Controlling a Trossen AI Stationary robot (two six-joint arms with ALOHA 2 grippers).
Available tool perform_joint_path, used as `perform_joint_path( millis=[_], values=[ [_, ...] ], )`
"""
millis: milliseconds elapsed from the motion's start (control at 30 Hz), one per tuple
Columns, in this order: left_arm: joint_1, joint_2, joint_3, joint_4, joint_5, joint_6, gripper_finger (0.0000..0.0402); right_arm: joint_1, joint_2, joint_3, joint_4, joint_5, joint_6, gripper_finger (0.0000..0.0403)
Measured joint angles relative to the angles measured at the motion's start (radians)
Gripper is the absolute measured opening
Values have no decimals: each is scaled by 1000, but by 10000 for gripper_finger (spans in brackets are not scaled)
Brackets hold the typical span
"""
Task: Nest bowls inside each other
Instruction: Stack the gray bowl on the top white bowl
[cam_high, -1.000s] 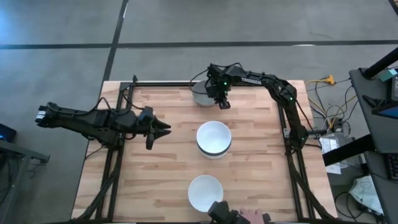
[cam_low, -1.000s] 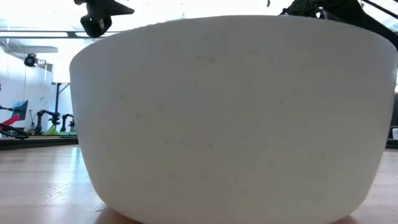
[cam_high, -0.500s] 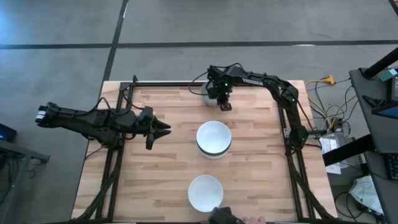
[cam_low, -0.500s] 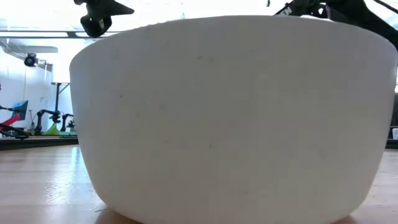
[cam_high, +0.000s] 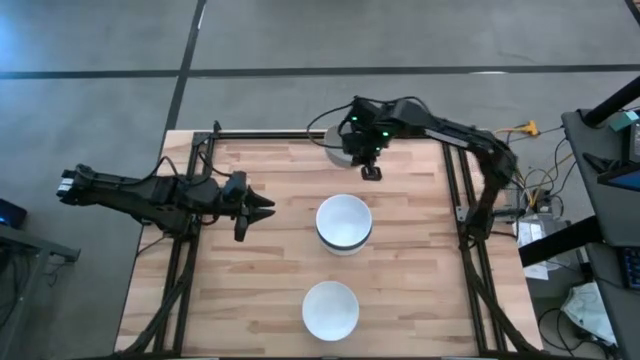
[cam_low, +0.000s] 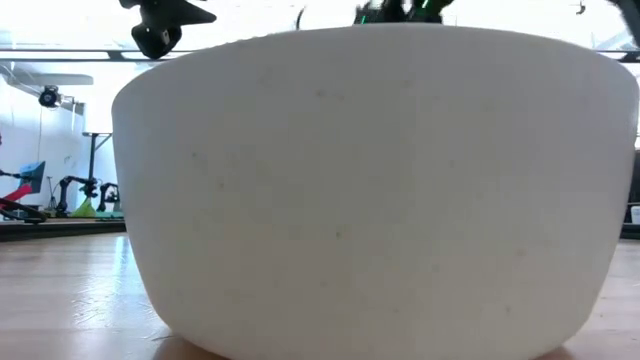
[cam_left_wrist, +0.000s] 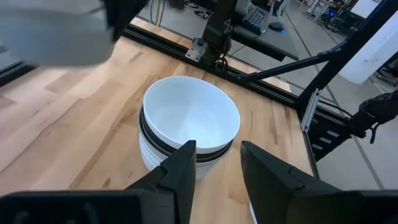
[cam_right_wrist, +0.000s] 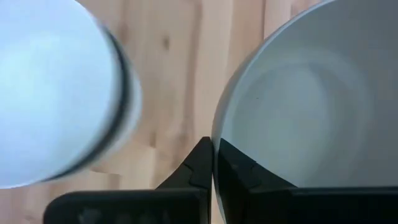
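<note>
Grey bowl (cam_high: 338, 150) at 12 o'clock on the surface (cam_high: 250, 300), rim pinched in my right end effector (cam_high: 366, 160); it has drifted rightward since a second ago and looks lifted (carry toward the stack, I judge). Count: one grey bowl held, one nested stack (cam_high: 344, 223) at centre, white on top with a dark rim below, one white bowl (cam_high: 330, 310) at 6 o'clock. Left end effector (cam_high: 258, 207) parked at 9 o'clock, fingers narrowly apart, empty.
</note>
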Motion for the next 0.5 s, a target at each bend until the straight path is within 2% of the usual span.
perform_joint_path(
  millis=[233, 367, 500],
  values=[
    [0, 1, -1, -3, 5, 22, 111, 106, -238, -50, 0, -1, 107, 8],
    [0, -5, -2, -7, 82, 25, 111, 175, -370, -105, 8, -1, 190, 8],
    [-1, -5, -2, -45, 89, 51, 111, 261, -494, -188, 71, -1, 320, 8]
  ],
)
